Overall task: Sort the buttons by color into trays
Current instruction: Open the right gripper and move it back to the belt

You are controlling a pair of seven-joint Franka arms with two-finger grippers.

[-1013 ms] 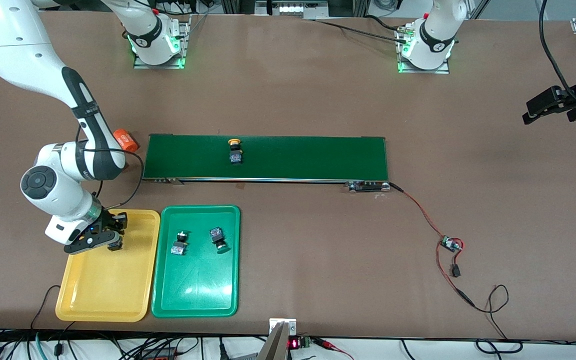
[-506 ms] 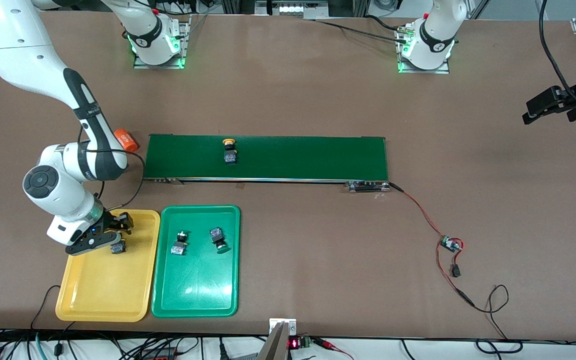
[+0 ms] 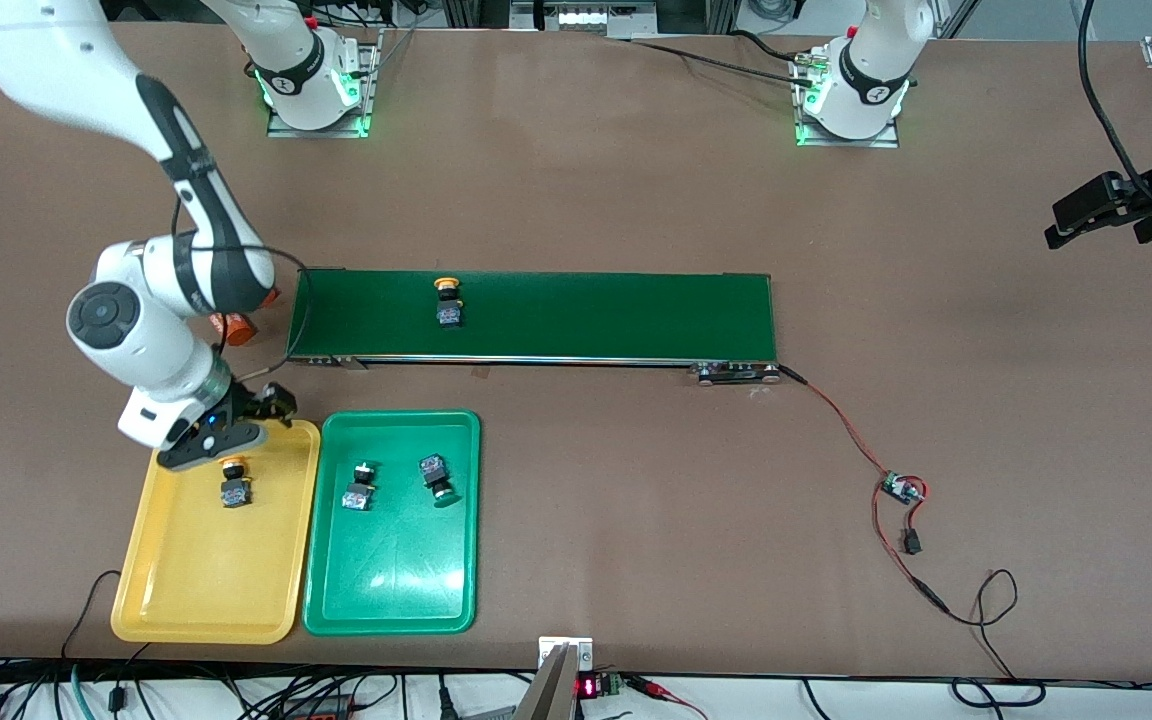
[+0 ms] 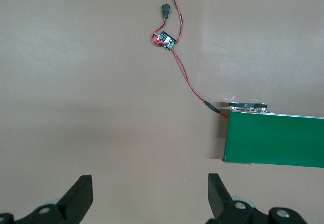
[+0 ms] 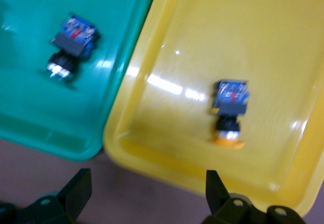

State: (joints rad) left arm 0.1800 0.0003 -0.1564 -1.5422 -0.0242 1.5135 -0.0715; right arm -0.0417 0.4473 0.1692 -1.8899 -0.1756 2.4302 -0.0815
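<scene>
- While I am watching the front view, the right gripper (image 3: pixel 236 428) is hovering at lower left of the frame, over the yellow tray (image 3: pixel 201 590) at its edge nearest the belt, fingers spread apart and holding nothing.
- One yellow-capped button (image 3: pixel 233 483) is lying in the yellow tray just below that gripper; in the right wrist view it (image 5: pixel 230 111) is showing beyond the right-hand finger.
- Two green-capped buttons are lying in the green tray (image 3: pixel 391 610): one (image 3: pixel 359 489) nearer the yellow tray, the other (image 3: pixel 437 479) beside it.
- A second yellow-capped button (image 3: pixel 449 302) is sitting on the dark-green conveyor belt (image 3: pixel 586 315), left of the frame's centre.
- An orange cylinder (image 3: pixel 234 327) is peeking out under the right arm.
- The left gripper (image 3: pixel 1096 210) is waiting at the right edge, fingers (image 4: pixel 81 196) apart and empty.
</scene>
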